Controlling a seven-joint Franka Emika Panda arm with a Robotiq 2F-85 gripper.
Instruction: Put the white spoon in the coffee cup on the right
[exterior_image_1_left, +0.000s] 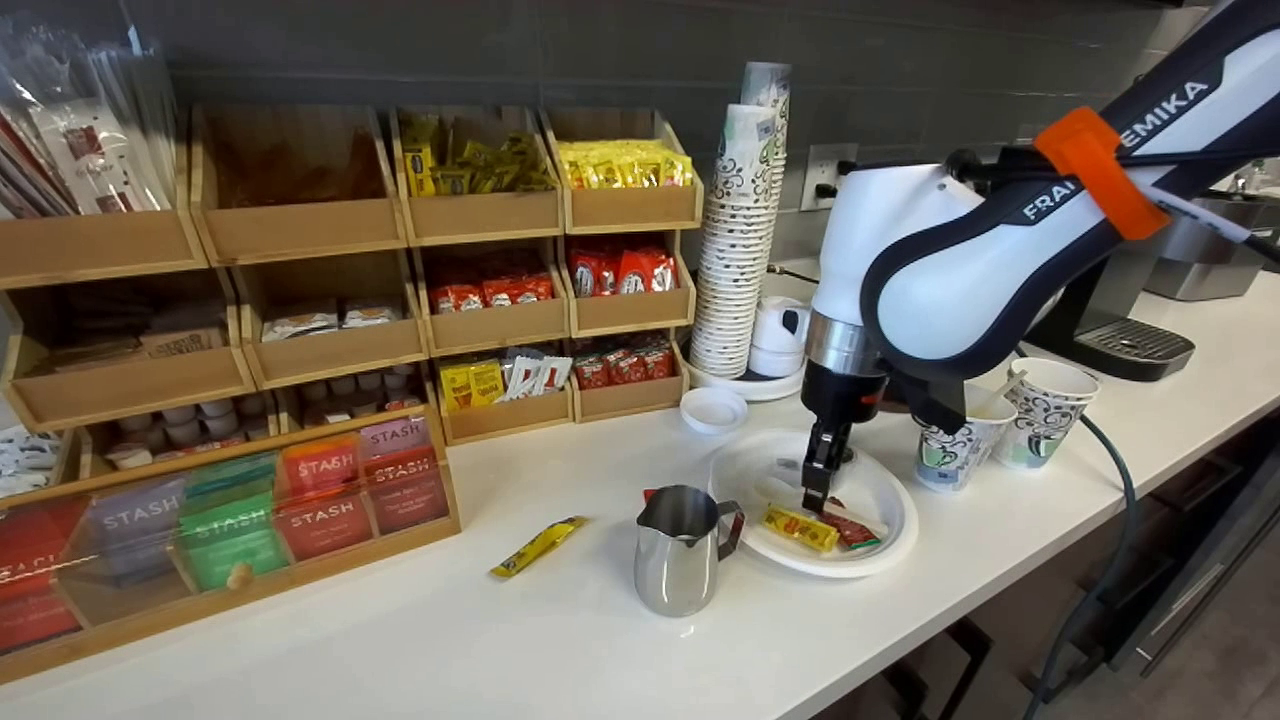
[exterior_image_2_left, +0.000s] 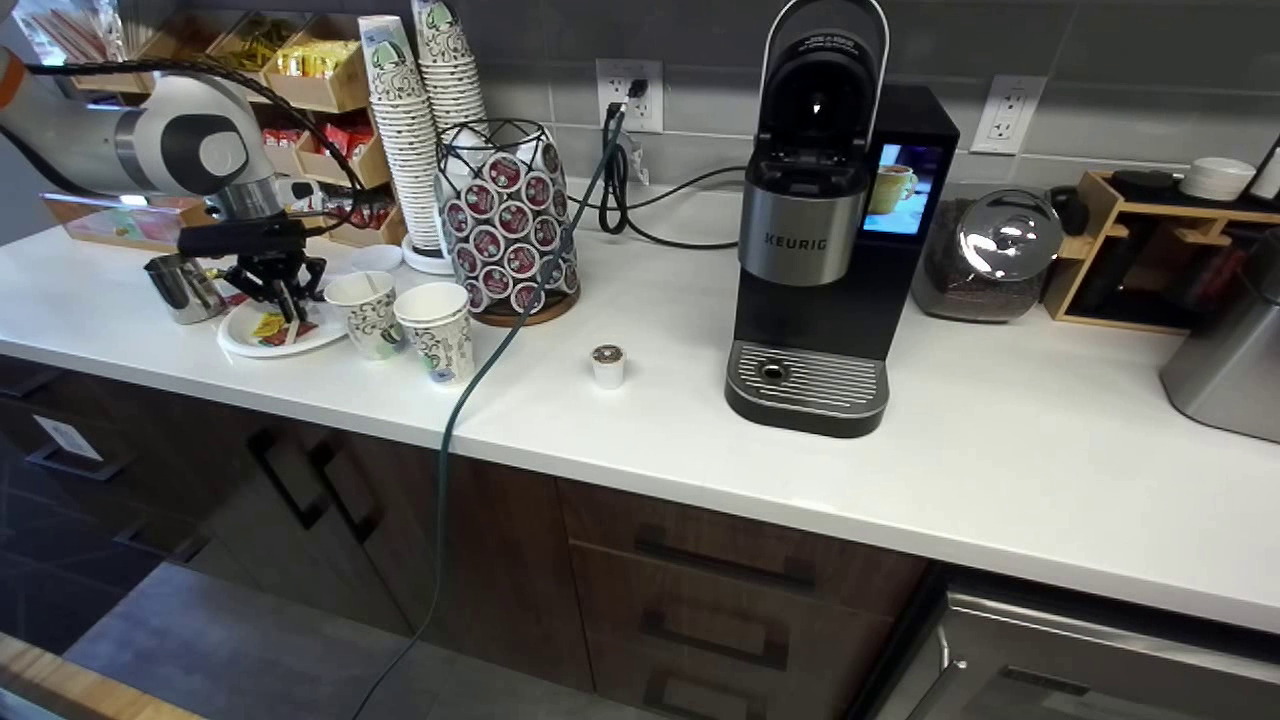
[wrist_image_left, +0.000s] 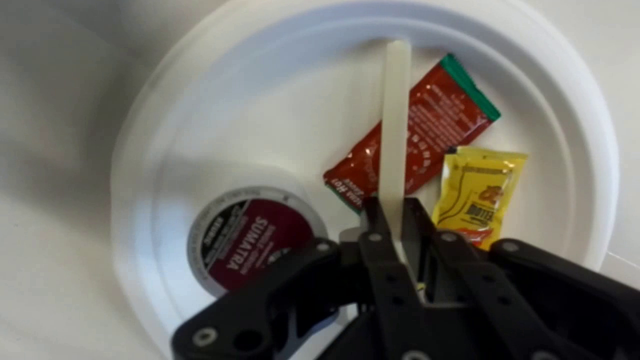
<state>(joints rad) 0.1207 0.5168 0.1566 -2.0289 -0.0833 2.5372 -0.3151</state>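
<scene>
The white spoon (wrist_image_left: 396, 110) lies across a red packet (wrist_image_left: 440, 117) on the white plate (wrist_image_left: 592, 150). Its handle runs between my fingertips; the far end reaches the plate's inner edge. My gripper (wrist_image_left: 391, 212) points down over the plate, its fingertips close against both sides of the spoon. In both exterior views the gripper (exterior_image_1_left: 816, 498) (exterior_image_2_left: 288, 312) is low over the plate (exterior_image_1_left: 850, 568) (exterior_image_2_left: 250, 346). The coffee cup on the right (exterior_image_1_left: 1042, 425) (exterior_image_2_left: 437, 338) is patterned paper and stands upright beside the plate; its inside bottom is hidden.
Another paper cup (exterior_image_1_left: 960, 455) with a stick in it stands between the plate and the right cup. A yellow packet (wrist_image_left: 482, 192) and a coffee pod (wrist_image_left: 255, 240) lie on the plate. A steel pitcher (exterior_image_1_left: 672, 570) and cup stacks (exterior_image_1_left: 735, 260) are near. A cable (exterior_image_2_left: 455, 420) hangs down.
</scene>
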